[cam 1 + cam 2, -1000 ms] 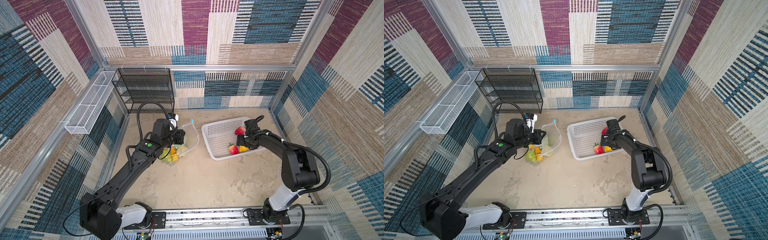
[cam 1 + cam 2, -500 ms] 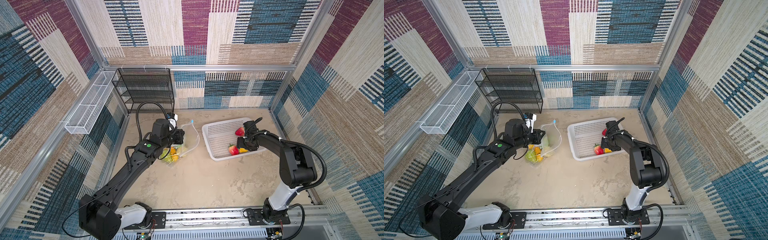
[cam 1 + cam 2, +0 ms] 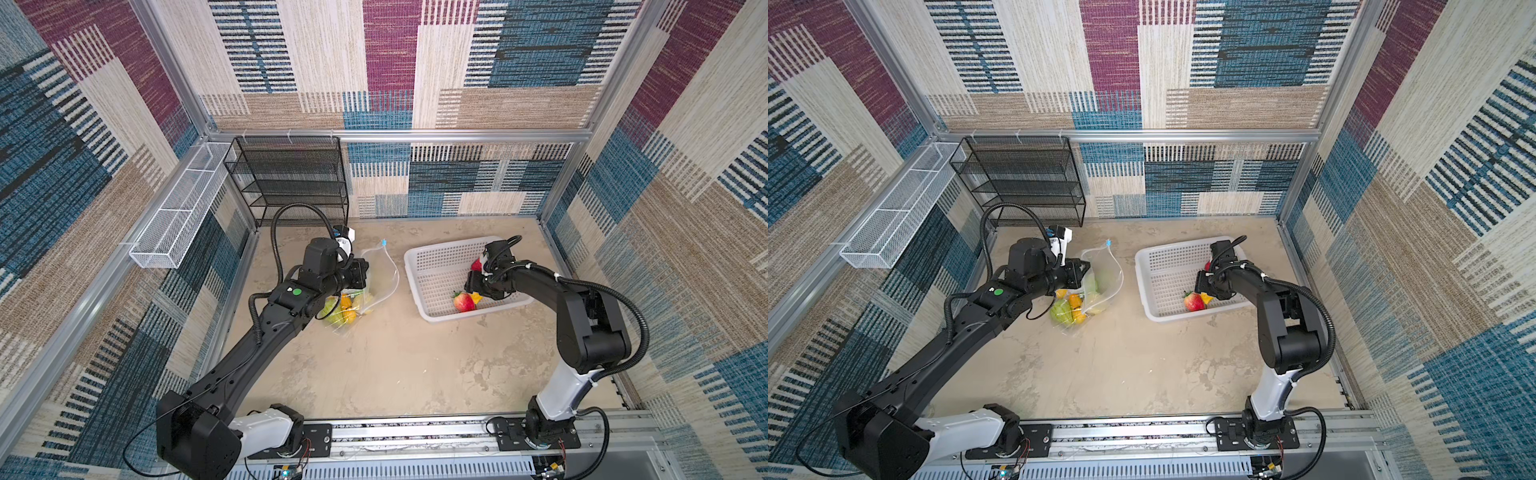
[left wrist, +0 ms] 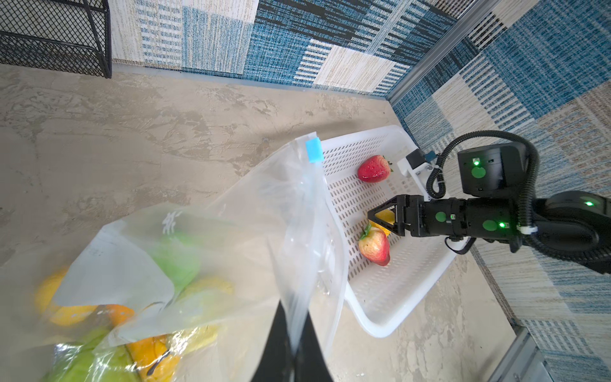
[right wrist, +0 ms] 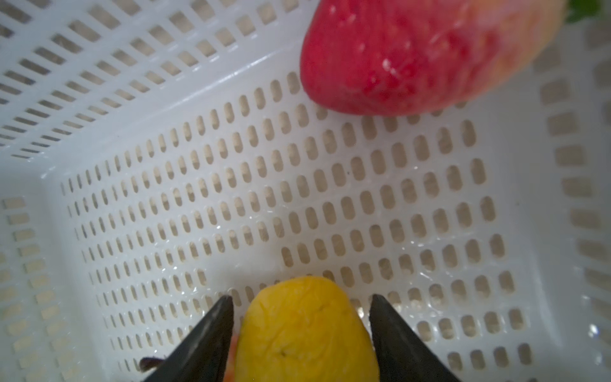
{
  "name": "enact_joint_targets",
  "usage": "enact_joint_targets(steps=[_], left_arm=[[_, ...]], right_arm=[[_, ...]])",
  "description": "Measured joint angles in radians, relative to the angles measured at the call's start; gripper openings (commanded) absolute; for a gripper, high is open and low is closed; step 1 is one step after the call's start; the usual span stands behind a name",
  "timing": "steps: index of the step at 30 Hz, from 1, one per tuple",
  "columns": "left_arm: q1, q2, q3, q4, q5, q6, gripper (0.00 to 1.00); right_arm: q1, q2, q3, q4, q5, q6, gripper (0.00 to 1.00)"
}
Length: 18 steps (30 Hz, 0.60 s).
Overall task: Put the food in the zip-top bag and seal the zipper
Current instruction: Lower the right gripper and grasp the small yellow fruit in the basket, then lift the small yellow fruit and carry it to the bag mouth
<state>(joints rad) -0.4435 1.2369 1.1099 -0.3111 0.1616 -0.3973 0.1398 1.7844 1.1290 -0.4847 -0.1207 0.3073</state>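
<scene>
Pinching the rim of the one zip-top bag point(image 4: 264, 211), the left tool point(image 4: 294, 314) is clenched on the clear plastic a little left of centre in both top views. The bag carries one blue slider tab point(image 4: 314, 150), and the green, yellow and orange food point(image 3: 1071, 309) inside overlaps too much to count. Right of centre, the right tool point(image 5: 301, 297) stands spread in the single white basket point(image 3: 436, 266), straddling a yellow piece point(image 5: 307, 330) with slim gaps, one of three pieces there beside a deep-red strawberry point(image 4: 373, 168) and a paler strawberry point(image 4: 375, 244).
</scene>
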Motion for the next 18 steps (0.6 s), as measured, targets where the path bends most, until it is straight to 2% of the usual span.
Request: enact_joint_targets(steps=[4, 11, 18], left_arm=[[0.0, -0.001, 0.0, 0.0, -0.001, 0.0, 0.0], [0.0, -0.001, -0.001, 0.0, -0.001, 0.0, 0.0], [0.0, 0.0, -0.001, 0.0, -0.001, 0.0, 0.0]], right_arm=[[0.0, 0.021, -0.004, 0.01, 0.002, 0.003, 0.65], [0.003, 0.03, -0.006, 0.033, 0.028, 0.003, 0.5], [0.003, -0.021, -0.015, 0.038, 0.065, -0.007, 0.47]])
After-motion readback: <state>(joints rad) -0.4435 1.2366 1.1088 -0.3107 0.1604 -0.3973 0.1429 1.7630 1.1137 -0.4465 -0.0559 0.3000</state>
